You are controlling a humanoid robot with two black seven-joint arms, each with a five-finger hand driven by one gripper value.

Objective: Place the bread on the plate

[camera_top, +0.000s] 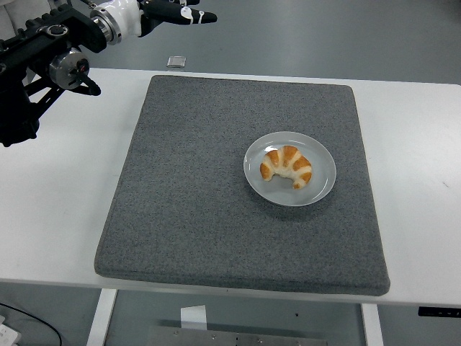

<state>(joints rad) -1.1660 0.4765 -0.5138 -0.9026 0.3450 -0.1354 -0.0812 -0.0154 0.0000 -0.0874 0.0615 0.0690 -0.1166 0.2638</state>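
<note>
- The white tabletop (57,216) shows its near edge along the bottom, with part of its frame and legs visible underneath.
- A grey mat (216,216) lies flat on the tabletop and covers most of its middle; bare white shows to the left, to the right and along the front of it.
- The plate (324,184), round and pale grey, sits on the right half of the mat, well inside the mat's edges.
- The bread (287,166), a golden-brown croissant with lighter bands, lies on the plate, slightly left of the plate's middle, its two tips curling toward the near side. Nothing touches it.
- Beyond the mat's far left corner, a small pale square object (176,61) lies on the floor beyond the table's far edge; it is too small to identify.
- The left arm (43,65), black with round joints, comes in at the upper left corner and is raised above the far left part of the tabletop, well apart from the plate.
- The left hand (162,10), with a white wrist and black fingers (194,16), is at the very top edge, beyond the table's far edge. The fingers are stretched out to the right and loosely apart, and they hold nothing; part of the hand is cut off by the top edge.
- The grey floor (346,40) fills the space beyond the table.
</note>
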